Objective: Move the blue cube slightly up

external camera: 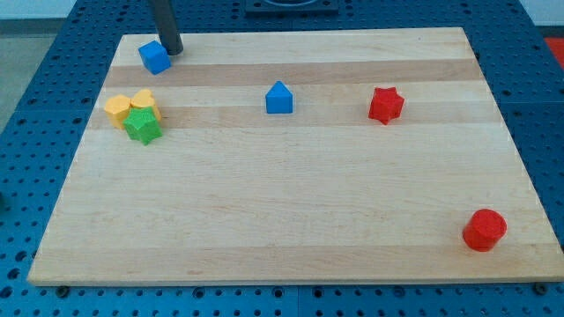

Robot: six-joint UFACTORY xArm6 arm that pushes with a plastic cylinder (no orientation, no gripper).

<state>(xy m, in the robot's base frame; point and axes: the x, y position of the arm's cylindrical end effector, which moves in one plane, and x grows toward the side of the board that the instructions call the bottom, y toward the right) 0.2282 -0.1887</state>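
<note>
Wooden counter (291,202): my tip (170,51) touches the blue cube (154,57) from upper right; no jaws exist. Best repositioned below, then pushed briefly upward.

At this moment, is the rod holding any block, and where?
Nothing is held. My tip only rests on the board beside the blue cube, at its upper right edge; contact cannot be told.

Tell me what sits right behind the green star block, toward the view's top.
Two yellow blocks crowd the green star: a yellow hexagon-like block at its upper left and another yellow block directly behind. The star covers their lower edges, so contact cannot be confirmed.
</note>
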